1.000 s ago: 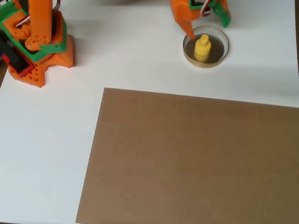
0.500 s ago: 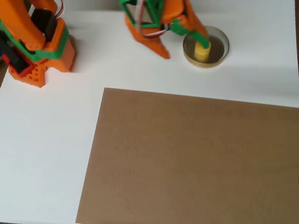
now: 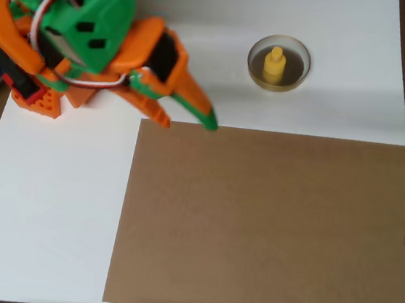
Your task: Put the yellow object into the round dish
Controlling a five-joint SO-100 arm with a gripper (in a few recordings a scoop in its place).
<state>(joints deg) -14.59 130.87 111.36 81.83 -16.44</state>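
Overhead view. Yellow object [image 3: 274, 64]: glossy plastic, round base with narrower knob on top, standing upright inside round dish [image 3: 296, 76], upper right of centre. Dish shallow, pale tan rim, dark brownish floor. Gripper [image 3: 189, 121]: orange and green plastic, two tapered fingers slightly parted, holding nothing, tips at upper left corner of brown sheet [image 3: 267, 228]. Sheet flat, matte, rectangular, like cardboard, covering lower right. Table [image 3: 50, 200] smooth white. Gripper well apart from dish.
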